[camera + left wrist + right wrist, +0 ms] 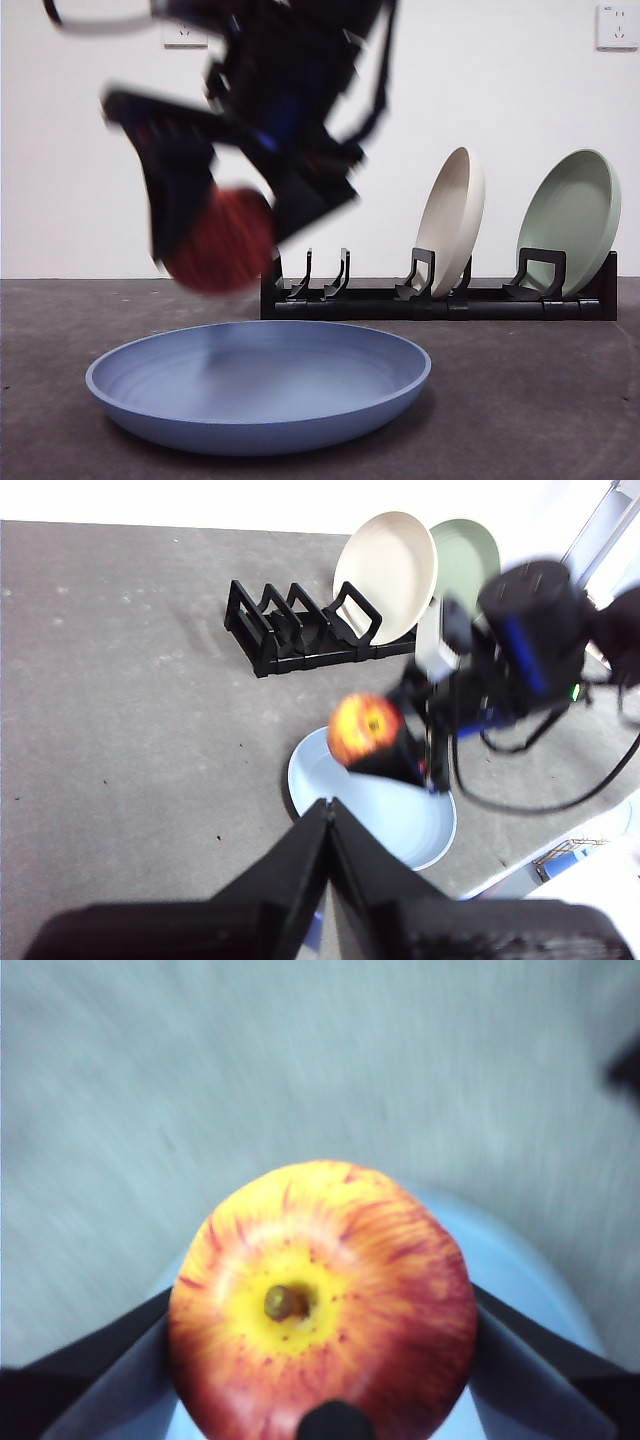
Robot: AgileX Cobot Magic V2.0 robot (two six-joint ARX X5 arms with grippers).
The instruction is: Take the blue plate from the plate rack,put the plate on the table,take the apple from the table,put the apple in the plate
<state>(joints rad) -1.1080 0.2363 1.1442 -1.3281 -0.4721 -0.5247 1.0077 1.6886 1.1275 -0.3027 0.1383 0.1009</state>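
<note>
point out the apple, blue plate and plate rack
apple [322, 1305], right wrist view, yellow skin beside the stem
blue plate [258, 372], front view, inner floor
plate rack [440, 303], front view, base bar

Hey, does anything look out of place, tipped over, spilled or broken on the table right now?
Nothing stands out. The blue plate lies flat on the table, two plates stand upright in the rack, and the right hand holds the apple intact above the blue plate. The left hand waits, shut and empty.
</note>
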